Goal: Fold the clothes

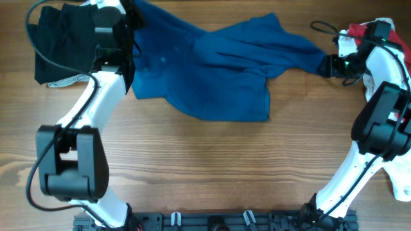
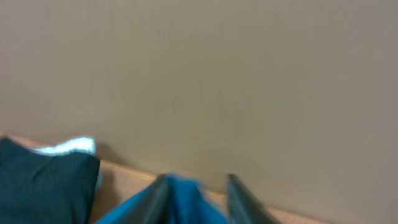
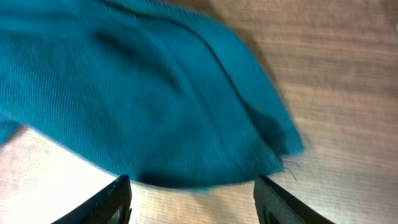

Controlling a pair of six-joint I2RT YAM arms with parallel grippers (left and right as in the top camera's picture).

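Observation:
The deep-blue shirt (image 1: 212, 70) lies crumpled across the far middle of the table. My left gripper (image 1: 131, 24) is at the shirt's far left corner. In the left wrist view its fingers (image 2: 198, 198) are drawn in with blue fabric (image 2: 186, 202) bunched between them, lifted toward the wall. My right gripper (image 1: 325, 64) is at the shirt's right tip. In the right wrist view its fingers (image 3: 189, 196) are wide apart and empty, with the shirt's hem (image 3: 155, 106) just ahead of them on the wood.
A black garment (image 1: 59, 42) with a pale grey edge (image 1: 72, 81) lies at the far left, also in the left wrist view (image 2: 43, 186). A red-and-white garment (image 1: 357, 32) sits at the far right under the right arm. White cloth (image 1: 402, 186) lies at the right edge.

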